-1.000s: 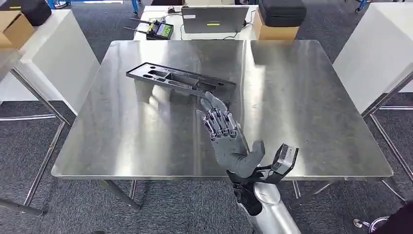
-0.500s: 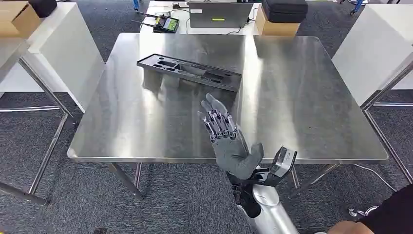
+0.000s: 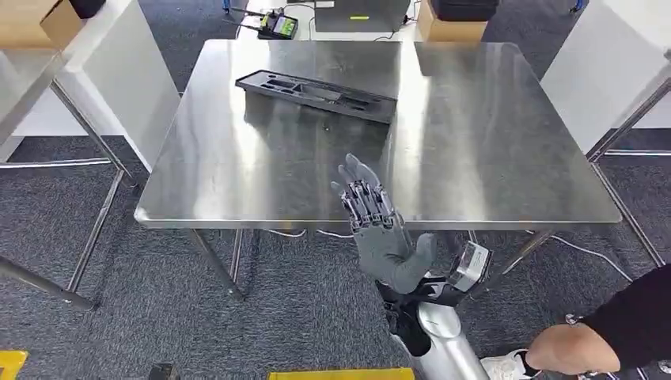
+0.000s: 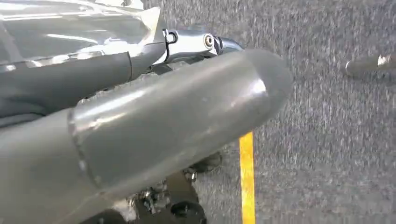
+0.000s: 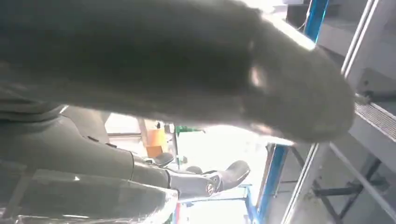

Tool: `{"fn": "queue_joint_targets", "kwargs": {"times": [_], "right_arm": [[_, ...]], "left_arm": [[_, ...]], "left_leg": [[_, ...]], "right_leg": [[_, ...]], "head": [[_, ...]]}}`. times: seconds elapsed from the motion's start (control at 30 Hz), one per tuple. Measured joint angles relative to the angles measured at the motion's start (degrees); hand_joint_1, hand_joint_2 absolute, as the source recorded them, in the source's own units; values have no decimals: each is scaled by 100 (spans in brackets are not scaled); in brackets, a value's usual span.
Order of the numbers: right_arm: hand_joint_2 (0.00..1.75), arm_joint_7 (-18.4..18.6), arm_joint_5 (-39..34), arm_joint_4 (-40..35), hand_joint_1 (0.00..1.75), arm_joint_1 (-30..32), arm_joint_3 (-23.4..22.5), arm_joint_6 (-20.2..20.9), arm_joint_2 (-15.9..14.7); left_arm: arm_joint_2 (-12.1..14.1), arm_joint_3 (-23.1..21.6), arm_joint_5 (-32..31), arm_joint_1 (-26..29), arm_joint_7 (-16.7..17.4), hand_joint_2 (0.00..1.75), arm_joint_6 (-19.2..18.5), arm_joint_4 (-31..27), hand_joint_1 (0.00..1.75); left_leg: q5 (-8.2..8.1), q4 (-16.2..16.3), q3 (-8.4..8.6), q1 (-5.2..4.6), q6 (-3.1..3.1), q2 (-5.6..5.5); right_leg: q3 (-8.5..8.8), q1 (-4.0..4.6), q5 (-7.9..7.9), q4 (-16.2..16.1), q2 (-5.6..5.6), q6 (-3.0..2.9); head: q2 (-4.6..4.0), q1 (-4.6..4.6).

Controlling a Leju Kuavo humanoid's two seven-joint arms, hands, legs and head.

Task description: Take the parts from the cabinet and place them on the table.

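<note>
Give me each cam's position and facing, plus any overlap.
Head: high on the body, looking down at the steel table with the dark part; right hand raised, empty.
Left wrist: behind the left hand, facing carpet and a yellow line.
Right wrist: behind the right hand, facing blue racking.
Shared: right hand.

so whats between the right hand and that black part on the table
Bare steel. In the head view, the right hand is raised open at the table's near edge, and only tabletop separates it from the black part.

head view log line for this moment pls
part: flat on steel table | right hand: raised, fingers apart, holding nothing | left hand: unclear
</note>
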Motion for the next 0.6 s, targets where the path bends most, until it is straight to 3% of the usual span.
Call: {"fn": "queue_joint_targets", "kwargs": {"times": [0.03,0.07,0.13,0.17,0.2,0.23,0.27,0.3,0.33,0.37,0.4,0.47,0.5,0.53,0.57,0.6], "right_arm": [[0,-2,2,0,0,-8,0,-2,6],[0,-2,0,0,0,-4,0,-2,11],[0,-4,4,0,0,1,0,-2,13],[0,-4,4,0,0,12,-2,-2,11],[0,-4,4,2,0,20,-2,-2,11],[0,-4,4,2,0,25,0,-2,11],[0,-4,4,2,0,24,0,-2,11],[0,-9,7,2,0,23,0,-2,11],[0,-13,6,0,0,17,-2,-2,13],[0,-20,7,-4,0,15,-4,-2,13],[0,-24,7,-4,0,16,-2,-2,13],[0,-35,13,-2,0,15,-2,-2,11],[0,-35,13,2,0,16,-4,-2,4],[0,-44,13,9,0,11,-15,0,-2],[0,-46,13,13,0,13,-15,-2,-2],[0,-50,13,15,0,12,-20,-2,-2]], "left_arm": [[4,-2,0,0,-2,0,2,0,0],[0,0,0,2,0,0,2,2,0],[-2,-2,-9,-2,0,0,4,2,0],[-2,-2,-9,-1,0,0,4,2,0],[-2,-2,-9,0,0,0,4,2,0],[0,-2,-9,-1,0,0,9,2,0],[0,-2,-9,-3,0,0,11,2,0],[0,-2,-9,-6,0,0,15,2,0],[-4,-2,-9,-12,-2,0,15,2,0],[-24,-4,-9,-26,-4,0,15,2,0],[-13,-4,-9,-29,-7,0,26,0,0],[-15,-4,-9,-24,-13,0,48,0,0],[-15,-4,-7,-18,-15,0,52,2,0],[-24,-4,-4,-34,-15,0,61,2,0],[-22,-4,-4,-36,-15,0,66,2,0],[-13,-4,-2,-35,-17,0,77,0,0]], "left_leg": [[-256,113,-68,31,-63,-38],[-633,374,-139,60,-112,-47],[-1256,1248,-347,138,-219,-49],[-1349,1679,-416,185,-276,-47],[-1283,1814,-388,224,-314,-46],[-1070,1734,-222,279,-368,-44],[-877,1466,23,327,-420,-41],[-745,1014,376,379,-480,-37],[-821,528,709,433,-551,-40],[-1005,246,894,357,-584,-81],[-1006,238,830,356,-487,-99],[-953,248,738,285,-372,-89],[-879,199,685,263,-258,-77],[-805,175,636,265,-148,-43],[-736,167,554,252,-39,-46],[-682,168,473,240,19,-42]], "right_leg": [[-10,8,67,4,-15,-13],[-121,2,134,4,-25,-111],[-235,2,269,14,-27,-112],[-332,-5,336,27,-28,-84],[-397,-20,375,44,-30,-57],[-496,-49,422,85,-32,-13],[-580,-83,446,136,-32,24],[-666,-126,466,211,-31,61],[-738,-126,475,299,-33,82],[-842,-82,494,354,-30,116],[-870,-79,535,380,-30,172],[-902,-61,638,344,-29,317],[-960,-40,687,335,-26,394],[-1014,-112,557,427,-22,374],[-1168,-91,280,651,-17,297],[-1291,-87,-30,1047,-13,232]], "head": [[0,9],[-2,-39],[-2,-48],[-2,-53],[-2,-53],[-2,-50],[0,-50],[0,-53],[-2,-57],[0,-101],[0,-66],[0,-66],[-2,-63],[0,-77],[0,-53],[0,-22]]}}
